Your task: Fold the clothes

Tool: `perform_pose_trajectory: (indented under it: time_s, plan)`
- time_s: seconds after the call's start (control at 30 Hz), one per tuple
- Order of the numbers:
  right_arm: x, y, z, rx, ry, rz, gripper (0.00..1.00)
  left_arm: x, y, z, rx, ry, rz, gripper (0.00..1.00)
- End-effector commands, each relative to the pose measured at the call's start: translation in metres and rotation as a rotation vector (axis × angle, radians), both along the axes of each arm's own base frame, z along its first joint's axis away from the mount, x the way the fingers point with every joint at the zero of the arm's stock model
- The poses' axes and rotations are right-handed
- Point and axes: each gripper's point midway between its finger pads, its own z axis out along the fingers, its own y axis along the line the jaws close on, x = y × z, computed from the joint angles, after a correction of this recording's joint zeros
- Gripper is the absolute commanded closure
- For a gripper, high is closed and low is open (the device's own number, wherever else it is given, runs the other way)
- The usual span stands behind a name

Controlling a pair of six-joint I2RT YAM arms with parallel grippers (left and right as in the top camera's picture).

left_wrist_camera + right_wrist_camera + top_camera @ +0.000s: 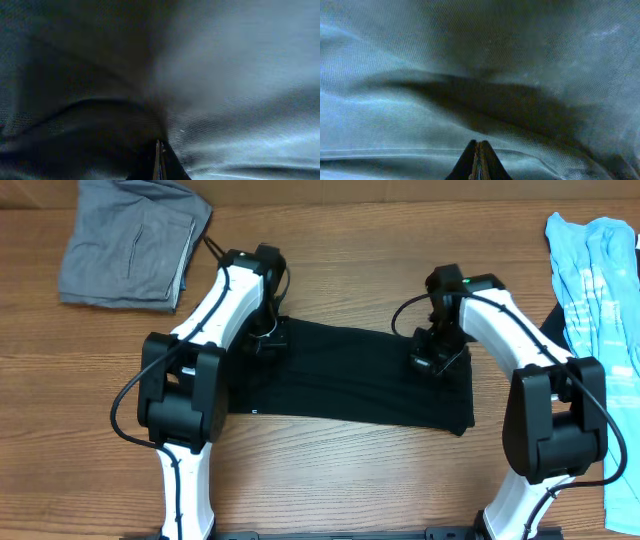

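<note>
The black T-shirt (350, 375) lies as a flat folded band across the middle of the table. My left gripper (268, 340) is down at the band's upper left corner. In the left wrist view its jaws (159, 160) are shut on the black fabric (225, 90), which fills the view. My right gripper (428, 362) is down at the band's upper right part. In the right wrist view its jaws (478, 162) are shut on the black fabric (470, 65). A small white tag (254, 413) shows at the lower left edge.
A grey folded garment (130, 242) lies at the back left. A light blue printed shirt (603, 280) lies along the right edge. The wooden table (350, 470) shows in front of the black shirt.
</note>
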Motion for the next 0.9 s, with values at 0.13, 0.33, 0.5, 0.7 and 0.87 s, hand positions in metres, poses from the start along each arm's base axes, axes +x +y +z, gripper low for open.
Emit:
perform_pose_trajectory:
  time_s: [0.13,0.33,0.5,0.7,0.87]
  plan:
    - [-0.025,-0.021,-0.037,-0.034,0.013,-0.048,0.91,-0.018,0.057,-0.026,0.092,0.075,0.072,0.95]
    - [-0.029,-0.052,-0.044,-0.097,0.032,-0.155,0.96,-0.040,0.095,-0.043,0.108,0.148,0.165,0.96]
    - [-0.023,-0.071,-0.030,-0.138,0.042,-0.189,0.96,-0.047,0.142,-0.038,0.198,0.172,0.276,0.96]
    - [-0.009,-0.080,-0.002,-0.185,0.027,-0.164,0.96,-0.052,0.170,-0.035,0.203,0.184,0.388,0.96]
    - [-0.006,-0.079,0.000,-0.181,0.017,-0.164,0.96,-0.053,0.188,-0.024,0.208,0.190,0.479,0.96]
